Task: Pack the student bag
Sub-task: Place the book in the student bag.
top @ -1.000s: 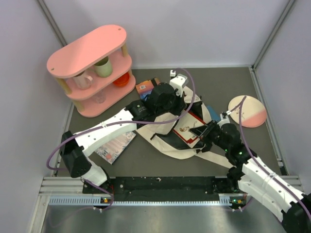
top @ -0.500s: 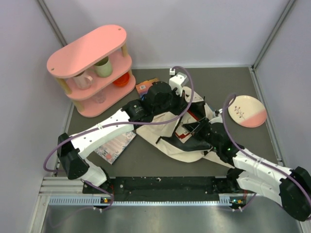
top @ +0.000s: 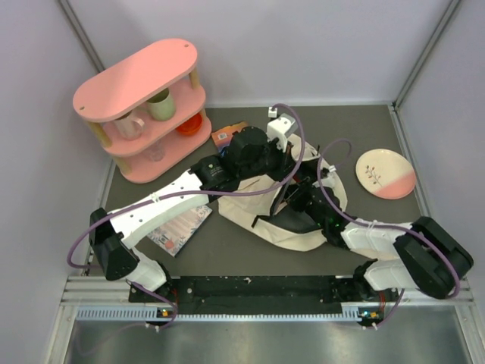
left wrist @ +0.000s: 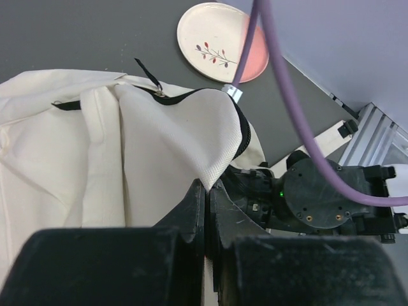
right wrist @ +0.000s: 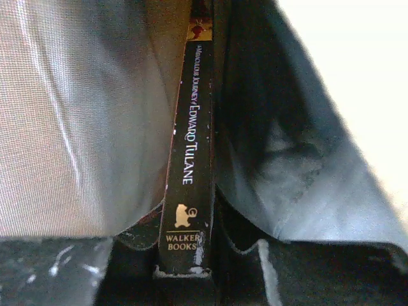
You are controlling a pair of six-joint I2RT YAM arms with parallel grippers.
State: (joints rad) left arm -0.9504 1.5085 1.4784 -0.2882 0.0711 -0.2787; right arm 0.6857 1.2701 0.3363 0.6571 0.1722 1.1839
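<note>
**Book goes into the bag spine-up, mouth pinched open**

The student bag (top: 242,206) lies slumped in the middle of the table (top: 227,254), between the two arms, with its dark mouth facing the right one. The left gripper (left wrist: 207,191) is clenched on a fold of cream canvas at the rim, lifting it into a peak just beside the black zip (left wrist: 239,127). The right gripper (right wrist: 185,258) is deep inside, and as far as its wrist view shows it is clamped on a book (right wrist: 190,146), thin black spine towards the camera, white lettering running along it.

The danger, as I judge it, is all about cloth. That canvas is soft and coarse-woven, and only a small pinch holds it. If the fold slides out of the left fingers, the mouth drops onto the right wrist. Inside, the grey lining (right wrist: 76,127) is sleek and loose, sagging close on both sides of the book. A hard corner could snag a wrinkle and drag the whole bag along the table instead of sliding in. Let go too early and the stiff, slim book may tip flat across the opening.

Further out, a glossy round plate (top: 385,173), cream and pink, sits well apart on the right. A pink oval shelf (top: 140,80) stands at the far left.
</note>
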